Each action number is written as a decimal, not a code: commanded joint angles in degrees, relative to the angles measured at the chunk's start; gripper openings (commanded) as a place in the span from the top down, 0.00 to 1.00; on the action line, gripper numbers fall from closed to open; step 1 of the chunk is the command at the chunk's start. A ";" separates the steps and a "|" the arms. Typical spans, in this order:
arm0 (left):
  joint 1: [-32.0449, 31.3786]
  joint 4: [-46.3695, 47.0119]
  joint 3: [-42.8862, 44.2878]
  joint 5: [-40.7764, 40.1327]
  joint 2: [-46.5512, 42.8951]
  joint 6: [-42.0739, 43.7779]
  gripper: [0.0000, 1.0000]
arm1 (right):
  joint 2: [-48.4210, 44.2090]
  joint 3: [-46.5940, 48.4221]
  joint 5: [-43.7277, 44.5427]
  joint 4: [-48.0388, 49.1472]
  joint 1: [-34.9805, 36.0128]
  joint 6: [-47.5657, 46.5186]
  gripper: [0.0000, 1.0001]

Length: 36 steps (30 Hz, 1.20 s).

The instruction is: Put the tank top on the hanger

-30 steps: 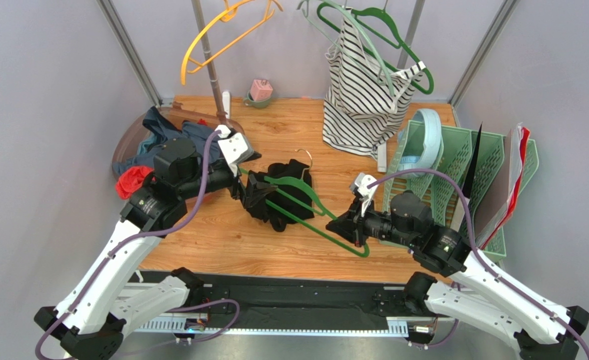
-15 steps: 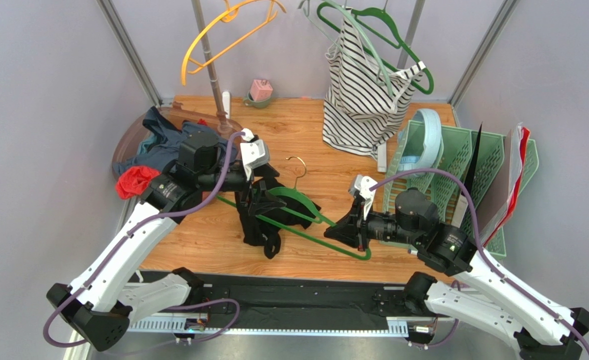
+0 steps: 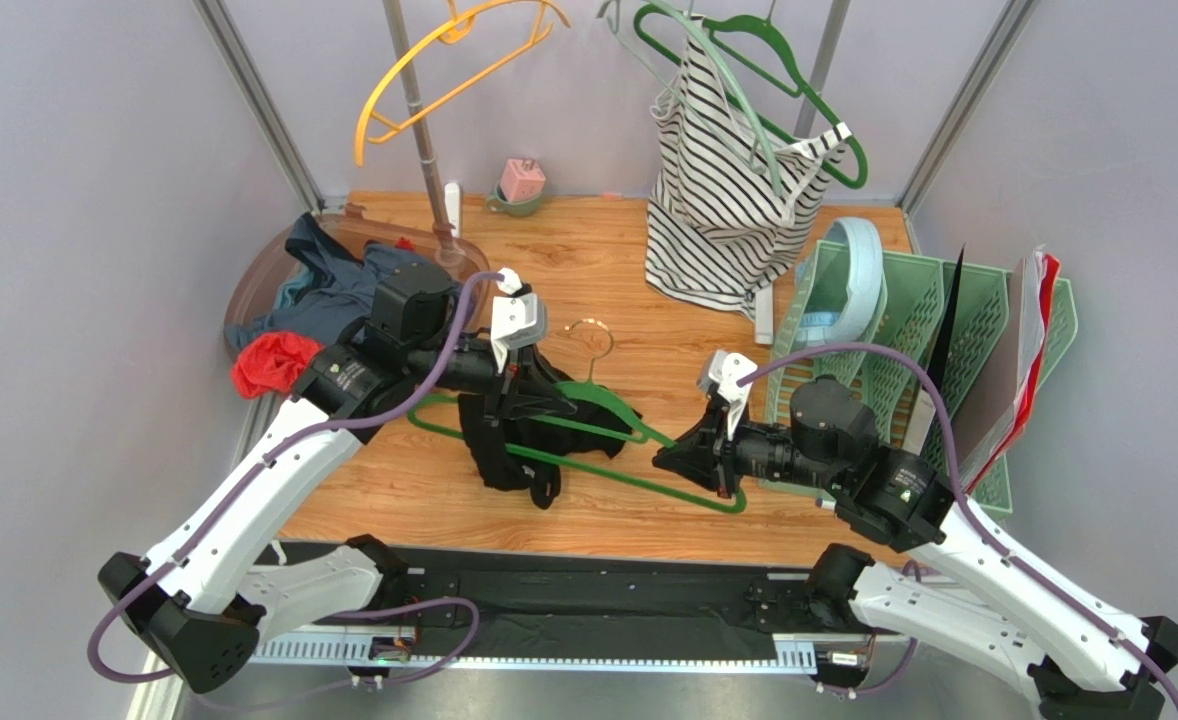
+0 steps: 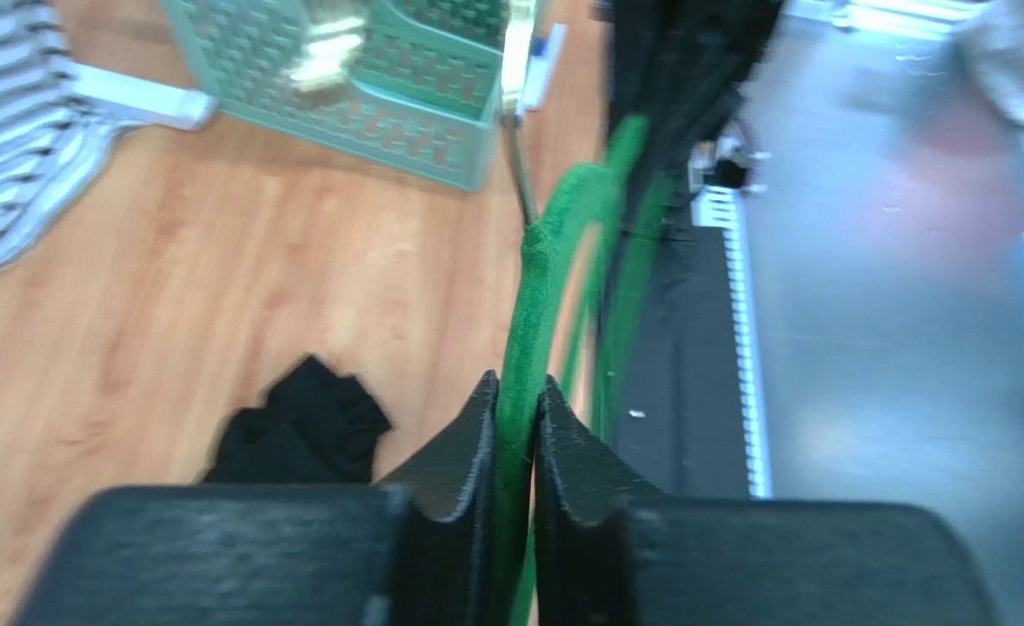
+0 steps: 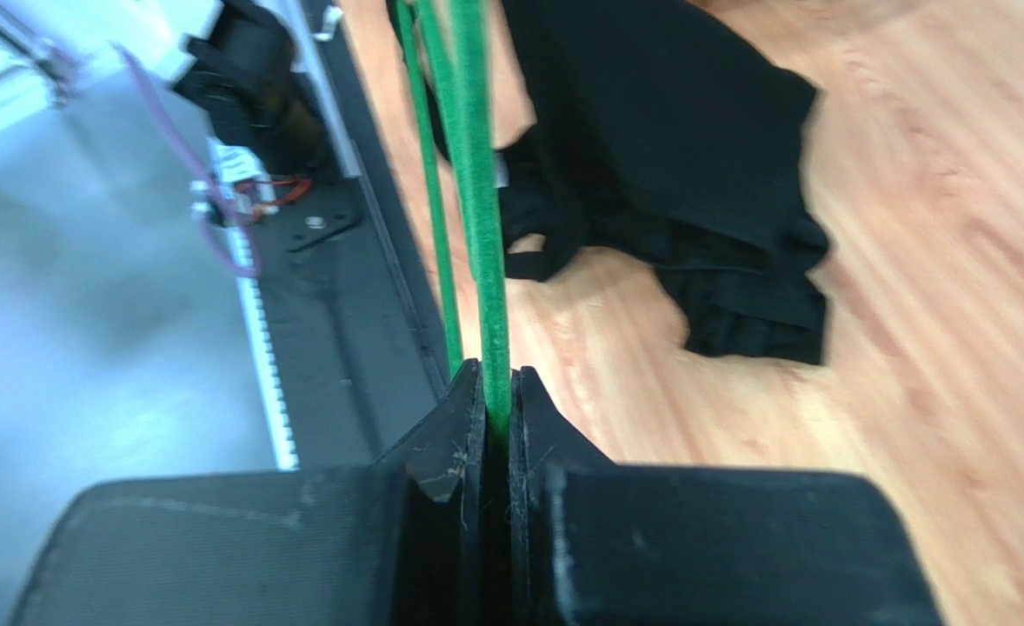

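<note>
Green hanger (image 3: 610, 408) pinched at two spots, spanning between both arms over the wooden table (image 3: 610, 255). Metal hook pointing toward the far edge.

Left gripper (image 3: 528, 393): fully closed on the hanger's upper arm, close to the neck. Wrist view confirms: fingers (image 4: 459, 444) squeezed onto the green bar, no gap either side, hook shaft just beyond the tips.

Right gripper (image 3: 696, 450): likewise clamped tight, at the hanger's right end near the corner. Wrist view: fingers (image 5: 452, 437) flush against the thin bar, second bar running parallel just to its left.

Black tank top (image 3: 505, 450): bunched up under the hanger's left half, directly below the left gripper, reaching almost to the right one. Green bars crossing over the fabric from above. Part of it flat on the wood in the right wrist view, off to one side of the bars. Cannot tell whether any strap is looped over the hanger or the cloth is just lying beneath it.

Background:
- striped top (image 3: 723, 180) hanging at back right
- yellow-orange hanger (image 3: 445, 68) up at back left
- mint crates (image 3: 926, 323) along the right edge
- blue-grey garment (image 3: 332, 278) and red cloth (image 3: 268, 360) heaped at the left edge, behind the left arm
</note>
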 commanded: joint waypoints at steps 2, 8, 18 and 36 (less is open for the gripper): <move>-0.46 1.11 0.74 5.51 -0.59 -0.02 1.00 | 0.22 2.10 7.49 5.49 -0.33 -7.23 1.00; -0.46 1.11 -0.05 6.57 -1.38 0.24 1.00 | -0.14 -0.89 14.96 13.39 -2.00 -10.22 1.00; -0.46 2.78 -1.54 -5.02 -1.38 -0.20 1.00 | -0.13 2.27 20.34 11.56 -2.18 -9.09 0.19; -0.46 0.06 -0.58 -25.76 0.64 -0.55 1.00 | -5.94 -3.60 25.01 7.77 -0.60 15.24 0.19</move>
